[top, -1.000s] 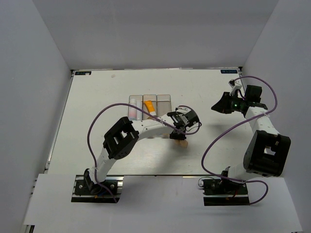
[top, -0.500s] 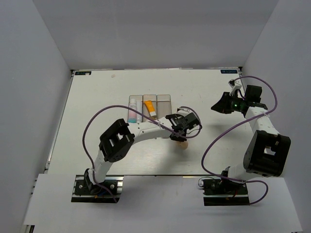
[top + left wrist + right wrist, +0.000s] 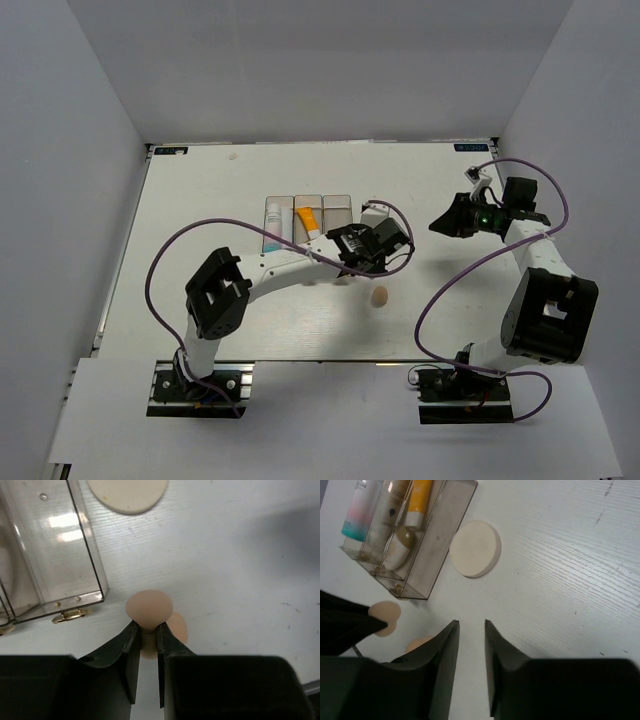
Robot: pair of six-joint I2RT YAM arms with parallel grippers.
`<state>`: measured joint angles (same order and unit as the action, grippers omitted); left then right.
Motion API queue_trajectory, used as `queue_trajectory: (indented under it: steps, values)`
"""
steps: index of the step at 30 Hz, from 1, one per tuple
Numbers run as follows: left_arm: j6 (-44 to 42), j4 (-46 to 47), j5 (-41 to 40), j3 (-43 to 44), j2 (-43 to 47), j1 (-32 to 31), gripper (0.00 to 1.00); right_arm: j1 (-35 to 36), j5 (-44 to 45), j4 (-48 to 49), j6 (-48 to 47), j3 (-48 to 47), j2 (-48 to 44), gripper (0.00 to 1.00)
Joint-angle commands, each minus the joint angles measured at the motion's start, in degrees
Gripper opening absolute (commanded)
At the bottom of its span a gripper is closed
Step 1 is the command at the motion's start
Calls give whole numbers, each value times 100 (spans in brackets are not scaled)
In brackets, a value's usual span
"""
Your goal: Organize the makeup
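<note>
My left gripper [image 3: 352, 255] is shut on a tan egg-shaped sponge [image 3: 148, 609] and holds it above the table, near the bins' front end. The second tan sponge [image 3: 380, 296] lies on the table below and shows in the left wrist view [image 3: 178, 628]. A cream round puff [image 3: 475, 548] lies beside the rightmost bin. The white bottle with pink band [image 3: 357, 510], a white tube [image 3: 390, 510] and the orange tube [image 3: 418, 497] lie in the bins. My right gripper [image 3: 471, 625] is open and empty, raised at the right [image 3: 442, 222]. The oval compact lies in the middle bin.
Three clear narrow bins [image 3: 310, 215] stand side by side mid-table; the rightmost bin [image 3: 55, 555] holds nothing. The left arm's purple cable [image 3: 390, 215] loops over the puff area. White walls enclose the table on three sides.
My left gripper has lifted one sponge and moved it up toward the bins, leaving the other sponge uncovered on the table. The right arm has barely moved.
</note>
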<state>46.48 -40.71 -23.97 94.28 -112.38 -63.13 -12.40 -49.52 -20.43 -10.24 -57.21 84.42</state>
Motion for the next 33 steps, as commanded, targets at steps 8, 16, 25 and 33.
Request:
queue_trajectory:
  steps: [8,16,25,33]
  values:
    - [-209,19,-759,354,295,714,15,115,-1359,-2051,-2621,-194,232,56]
    - [-631,160,-741,284,278,1241,24,458,-1315,-2950,-4248,244,39,63]
    - [-640,204,-618,196,172,1348,63,1169,-1069,-2616,-4706,878,-295,79]
    - [-640,133,-601,372,339,1348,63,1881,-358,-1633,-4768,1528,-707,79]
